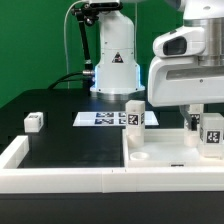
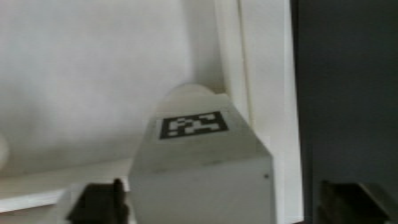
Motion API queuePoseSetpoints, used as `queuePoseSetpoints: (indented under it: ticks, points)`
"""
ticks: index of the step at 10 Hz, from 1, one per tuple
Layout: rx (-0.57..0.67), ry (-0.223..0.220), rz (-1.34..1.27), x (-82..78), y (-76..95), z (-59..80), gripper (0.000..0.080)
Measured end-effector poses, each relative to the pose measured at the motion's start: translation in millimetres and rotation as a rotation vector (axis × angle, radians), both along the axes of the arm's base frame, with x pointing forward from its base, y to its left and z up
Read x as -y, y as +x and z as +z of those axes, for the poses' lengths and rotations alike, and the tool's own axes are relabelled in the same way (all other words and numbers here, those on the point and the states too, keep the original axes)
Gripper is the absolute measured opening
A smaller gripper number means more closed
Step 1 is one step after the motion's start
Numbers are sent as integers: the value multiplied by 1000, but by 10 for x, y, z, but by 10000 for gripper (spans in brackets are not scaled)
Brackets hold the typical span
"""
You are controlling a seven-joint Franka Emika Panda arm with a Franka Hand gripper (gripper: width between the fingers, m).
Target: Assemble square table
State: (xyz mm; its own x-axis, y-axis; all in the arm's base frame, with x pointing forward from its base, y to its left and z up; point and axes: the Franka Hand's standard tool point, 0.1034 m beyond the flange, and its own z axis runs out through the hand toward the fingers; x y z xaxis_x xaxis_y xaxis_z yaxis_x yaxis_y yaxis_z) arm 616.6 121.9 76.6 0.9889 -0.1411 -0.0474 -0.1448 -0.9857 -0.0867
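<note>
The black table top (image 1: 60, 145) carries everything; a long white rail (image 1: 60, 183) borders its near edge and turns up the side farthest from the gripper (image 1: 208, 128); the square slab (image 1: 165, 152) lies flat beneath the gripper, tucked against the rail; the marker board (image 1: 100, 119) lies flat just past the slab, on the side away from the gripper; a small white leg (image 1: 35, 121) sits farther off, near the rail's side arm; a second leg (image 1: 133, 115) stands upright at the slab's far corner, its footing unclear; the robot's base (image 1: 113, 75) stands beyond the marker board.
</note>
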Motion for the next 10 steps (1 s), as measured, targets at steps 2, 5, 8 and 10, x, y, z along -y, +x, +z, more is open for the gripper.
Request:
queuePoseSetpoints:
  ticks: [2,5,8,10]
  points:
    - [0,-4,0,22,1,-3,378]
    - [-4,-7,-40,49,2,-9,294]
    - [-23,-12,-247,54,3,-10,293]
    - [-44,-18,-460,59,1,-18,293]
